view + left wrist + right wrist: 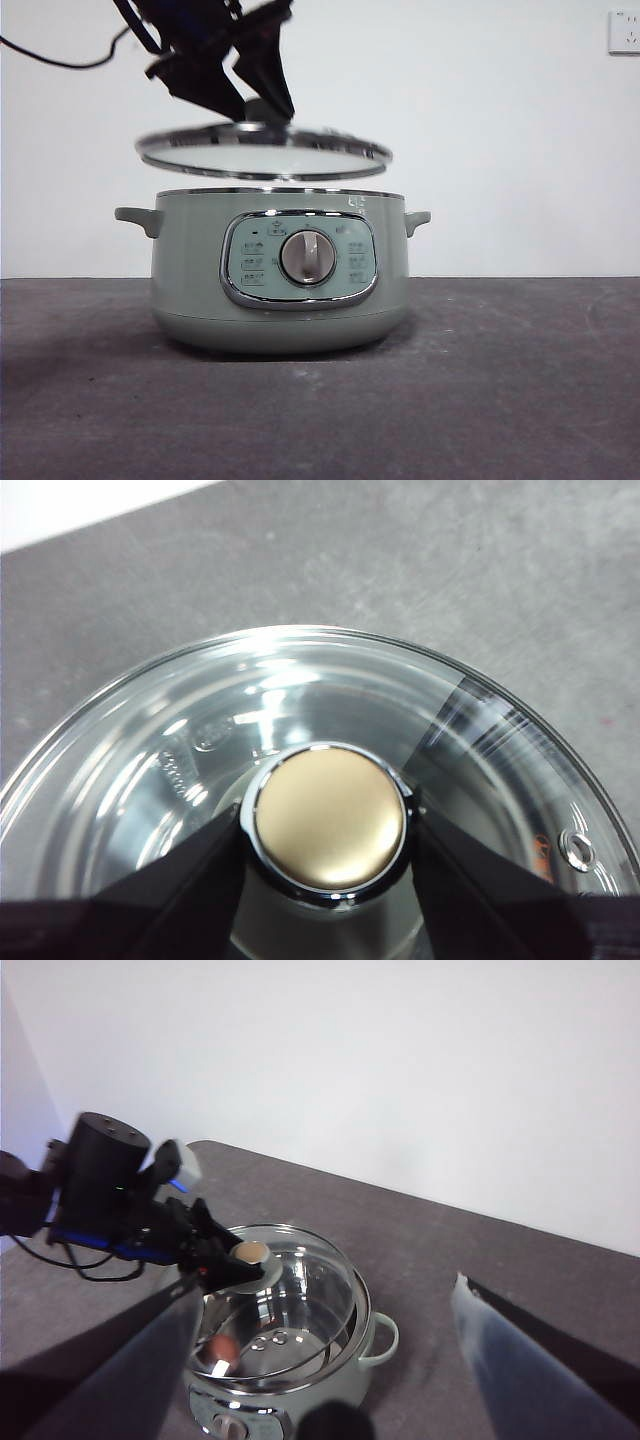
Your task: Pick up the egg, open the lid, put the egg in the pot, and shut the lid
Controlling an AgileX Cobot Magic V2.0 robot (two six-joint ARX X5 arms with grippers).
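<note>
A: Egg (224,1346), small and brown-orange, is lying inside the round sage-green electric pot (280,290) on the grey table (500,400).

B: And grippers?

A: Left gripper (240,100) is clamping the domed glass lid (263,152) by its knob (330,818), hovering above the pot. Right gripper (320,1360) is hanging farther back, jaws apart, empty.

A bare test bench: grey table (520,400), blank white wall (500,120), one wall socket (624,32)

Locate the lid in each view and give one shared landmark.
Front: lid hangs tilted just above the pot, under the left gripper.
Left wrist: fills the frame, jaws on its knob.
Right wrist: lid low over the pot.
Landmark: the knob.
</note>
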